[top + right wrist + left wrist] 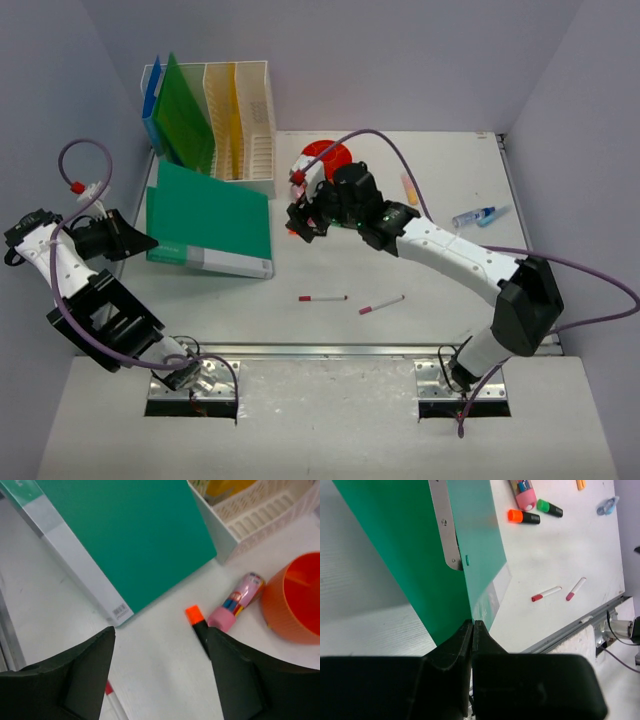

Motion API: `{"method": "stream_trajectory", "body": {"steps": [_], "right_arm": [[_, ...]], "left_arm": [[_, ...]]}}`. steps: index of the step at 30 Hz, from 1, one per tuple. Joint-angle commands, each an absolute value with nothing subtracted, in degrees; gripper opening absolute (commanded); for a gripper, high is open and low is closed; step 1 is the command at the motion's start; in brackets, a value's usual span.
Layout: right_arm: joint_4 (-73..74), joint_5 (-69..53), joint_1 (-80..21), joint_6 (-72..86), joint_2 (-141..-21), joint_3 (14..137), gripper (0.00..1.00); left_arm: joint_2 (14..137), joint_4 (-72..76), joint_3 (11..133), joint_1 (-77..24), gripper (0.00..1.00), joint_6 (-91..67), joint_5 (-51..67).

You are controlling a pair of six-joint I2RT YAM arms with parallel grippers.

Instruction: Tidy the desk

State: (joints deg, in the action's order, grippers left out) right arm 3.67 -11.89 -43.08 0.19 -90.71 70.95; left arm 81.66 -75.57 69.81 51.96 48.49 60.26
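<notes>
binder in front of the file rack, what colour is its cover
Green binder, pale spine; top external view shows it best.

Overhead feed shows me pale lavender enclosure on three sides: back wall [400,60], left wall [45,100], right wall [590,110], all plain and matte. White flat rectangular desk [420,320] sits inside, its far edge against back wall. Metal rail [330,350] runs along desk's near edge. Nearer me, white textured ledge [330,440]. Light even and diffuse. Shadows soft.
</notes>
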Motion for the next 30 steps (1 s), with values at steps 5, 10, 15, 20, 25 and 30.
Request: {"method": "stream_trajectory", "body": {"steps": [5,10,15,20,25,30], "right_arm": [[0.5,-0.7,-52.0,-7.6,-93.8,73.5,0.49],[3.3,-5.5,-54.8,-4.1,-98.4,80.1,0.98],[5.0,8.0,-62.7,1.3,-106.5,91.0,0.99],[1.2,12.4,-67.0,8.8,-112.5,94.8,0.99],[1.3,11.4,-69.2,12.7,-116.6,98.0,0.99],[0.5,16.7,-71.0,13.1,-121.1,100.4,0.99]], "left_arm": [[77.2,-73.0,75.1,52.5,0.0,37.7,63.8],[76.4,-72.9,76.8,52.3,0.0,35.2,64.4],[75.4,-66.5,76.5,50.9,0.0,22.9,62.0],[74.5,-65.0,74.8,49.5,0.0,19.3,62.9],[74.7,-64.8,73.6,49.1,0.0,15.7,66.2],[74.8,-64.6,73.1,48.5,0.0,12.7,68.6]]}}
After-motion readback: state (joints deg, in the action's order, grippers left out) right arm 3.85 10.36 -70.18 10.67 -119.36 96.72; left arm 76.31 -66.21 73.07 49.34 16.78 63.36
